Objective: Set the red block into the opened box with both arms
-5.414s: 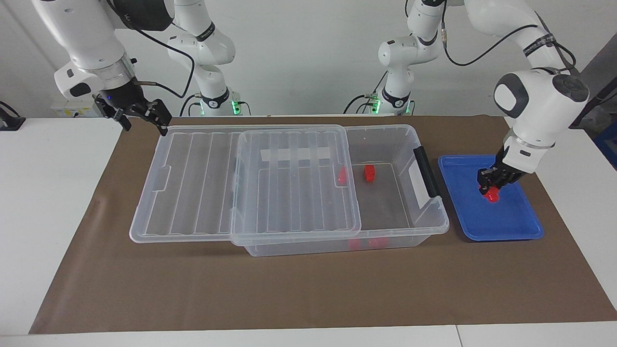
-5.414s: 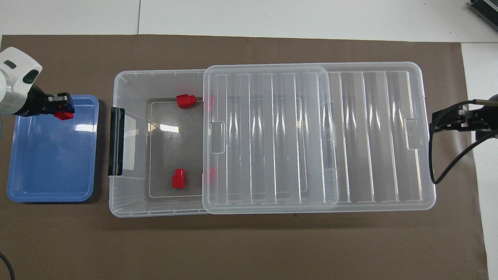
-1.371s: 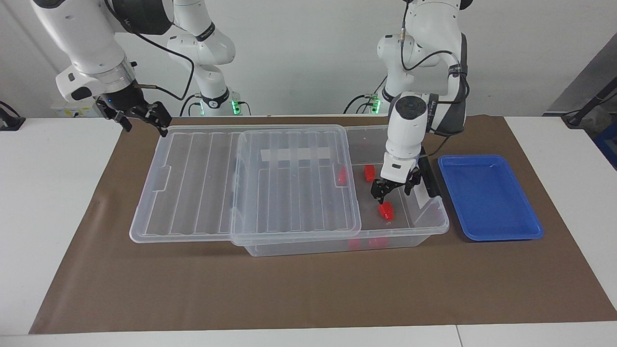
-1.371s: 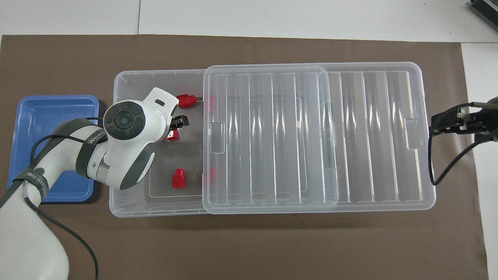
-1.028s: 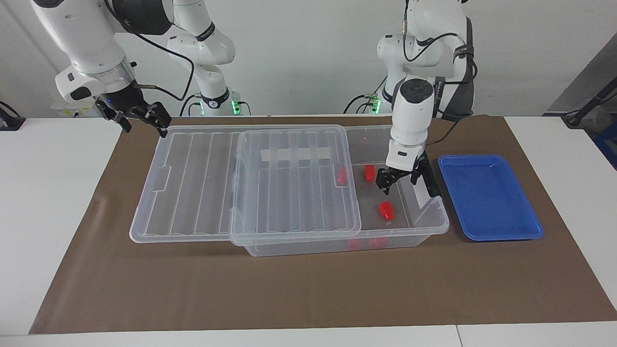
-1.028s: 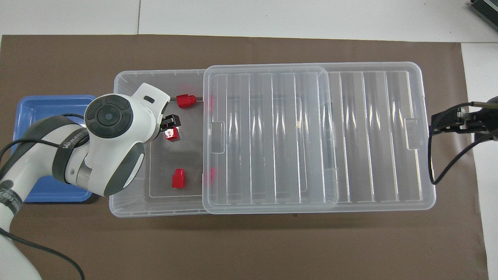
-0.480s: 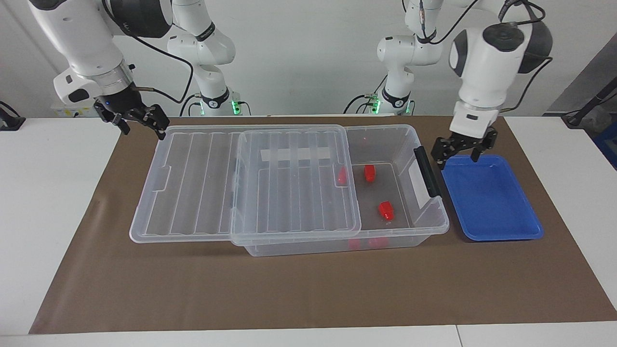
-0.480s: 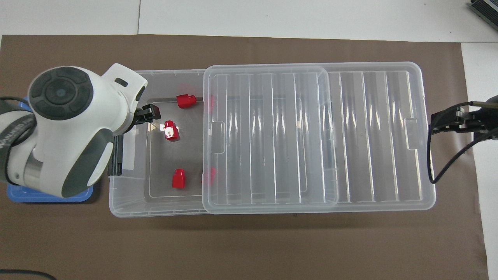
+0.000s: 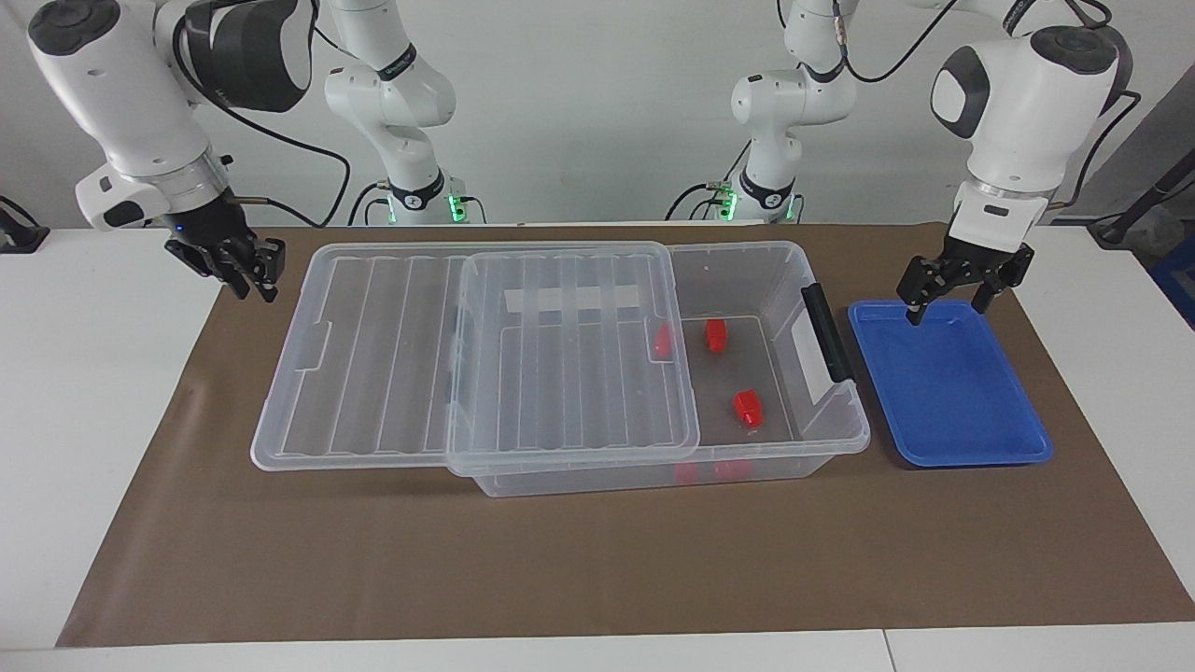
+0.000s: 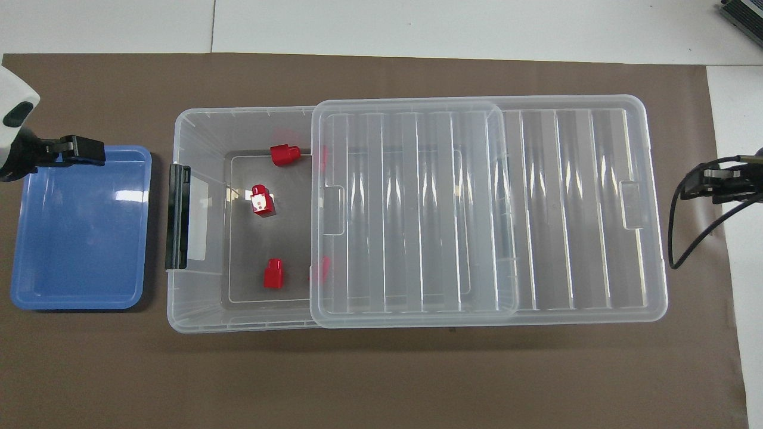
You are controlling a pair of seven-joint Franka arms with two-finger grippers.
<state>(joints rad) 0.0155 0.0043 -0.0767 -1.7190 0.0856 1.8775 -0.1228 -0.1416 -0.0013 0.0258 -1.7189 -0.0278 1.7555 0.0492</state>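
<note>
- My left fingers, spread, hang over the tray's rim.
- My right fingers: cannot tell; over the tabletop beside the lid's edge.
- Box half uncovered, block inside.

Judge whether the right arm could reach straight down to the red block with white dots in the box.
Probably not: the right pincer hangs at the lid's end, while that red block lies in the uncovered part of the box.

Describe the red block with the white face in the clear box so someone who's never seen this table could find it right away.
Find the large clear box, its lid slid toward the right arm's end. In its uncovered end lie three red blocks; take the middle one, between the one farther from the robots and the nearer one. It alone shows a white face with red dots.
</note>
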